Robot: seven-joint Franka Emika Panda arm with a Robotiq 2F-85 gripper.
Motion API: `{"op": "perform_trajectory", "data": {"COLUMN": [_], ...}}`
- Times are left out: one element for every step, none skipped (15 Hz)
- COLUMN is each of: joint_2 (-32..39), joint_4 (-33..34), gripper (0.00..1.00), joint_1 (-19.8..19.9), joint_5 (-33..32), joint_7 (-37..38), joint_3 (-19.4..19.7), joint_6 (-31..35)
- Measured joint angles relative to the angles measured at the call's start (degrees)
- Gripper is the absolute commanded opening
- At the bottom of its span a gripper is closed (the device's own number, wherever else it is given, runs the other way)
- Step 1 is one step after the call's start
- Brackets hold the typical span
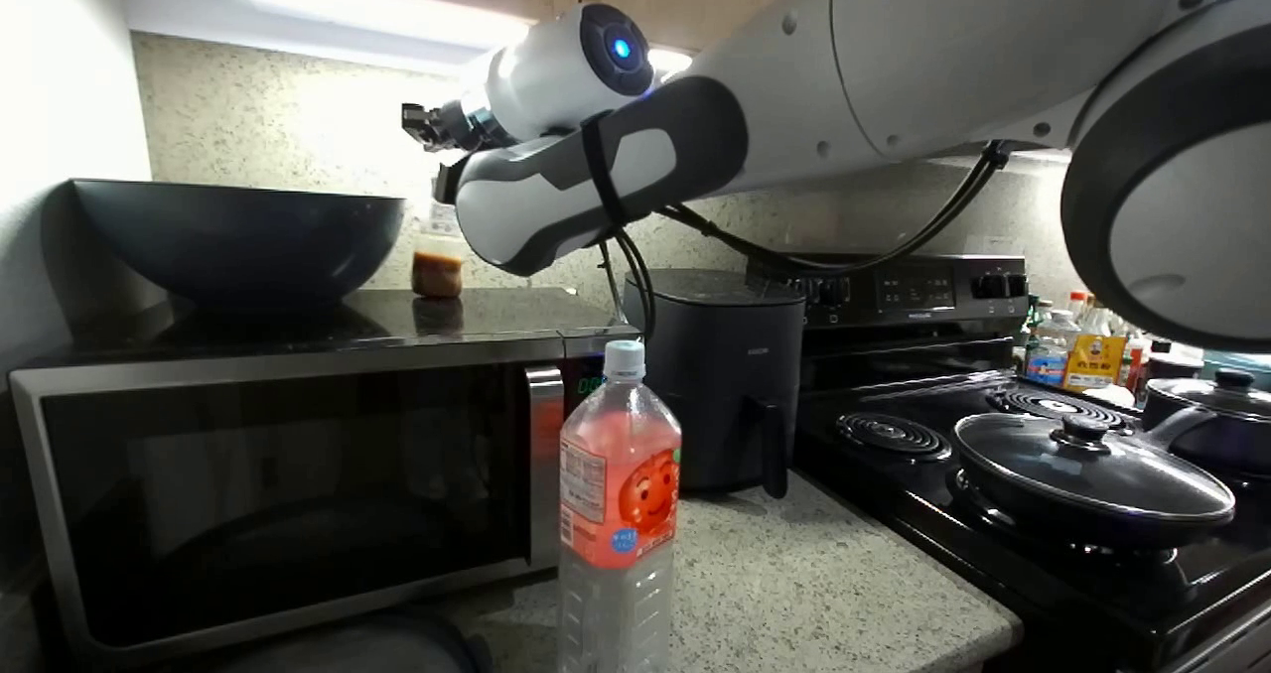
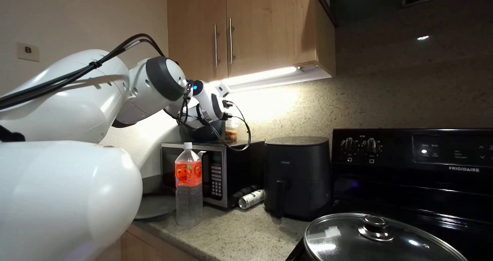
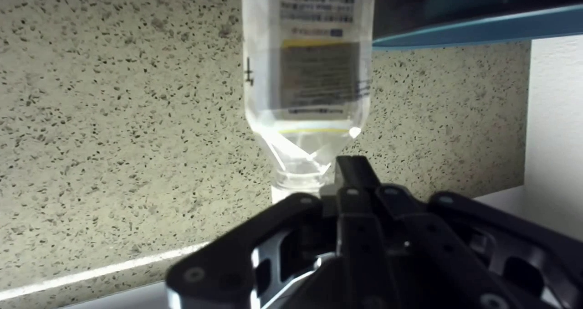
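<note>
I see my black metal hand (image 3: 359, 174) pressed together near a clear, tapered, labelled plastic bottle (image 3: 309, 81) that stands beside a wide dark-blue bowl (image 1: 238, 241)

In an exterior view, the letter "B" (image 2: 28, 50) is borne by a wall plate (image 2: 21, 52) at the upper left, and the brand "FRIGIDAIRE" (image 2: 464, 169) is printed on the stove panel (image 2: 439, 149) at the right. Green digits (image 1: 589, 386) are shown on the microwave (image 1: 288, 494) near the middle of an exterior view, partly hidden. In the wrist view, the fine print (image 3: 316, 10) on the clear bottle (image 3: 305, 83) at top centre is too blurred to be read.
</note>
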State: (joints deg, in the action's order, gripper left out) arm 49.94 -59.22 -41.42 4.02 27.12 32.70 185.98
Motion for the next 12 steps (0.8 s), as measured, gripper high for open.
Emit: {"op": "perform_trajectory", "data": {"joint_2": [-0.54, -1.07, -1.65, -2.31, -2.97, -3.72, -4.39, -5.08, -5.56, -5.74, -5.72, -5.66], "joint_4": [-0.59, -1.26, -2.04, -2.92, -3.75, -4.67, -5.5, -6.34, -7.03, -7.59, -8.24, -8.79], "gripper": [0.31, 0.38, 0.44, 0.51, 0.57, 0.64, 0.7, 0.77, 0.83, 0.89, 0.71, 0.77], "joint_1": [-0.17, -0.37, -0.61, -0.9, -1.2, -1.62, -2.02, -2.45, -3.08, -3.97, -5.08, -6.26], "joint_5": [-0.01, -0.03, -0.05, -0.09, -0.13, -0.15, -0.2, -0.33, -0.39, -0.39, -0.39, -0.39], "joint_7": [-0.01, -0.02, -0.03, -0.04, -0.06, -0.09, -0.13, -0.24, -0.27, -0.26, -0.25, -0.22], "joint_3": [-0.25, -0.38, -0.45, -0.46, -0.46, -0.34, -0.16, 0.08, 0.86, 2.37, 4.27, 6.43], "joint_6": [-0.01, -0.02, -0.19, -0.56, -1.24, -1.97, -2.49, -3.01, -3.56, -3.85, -3.93, -4.15]}}
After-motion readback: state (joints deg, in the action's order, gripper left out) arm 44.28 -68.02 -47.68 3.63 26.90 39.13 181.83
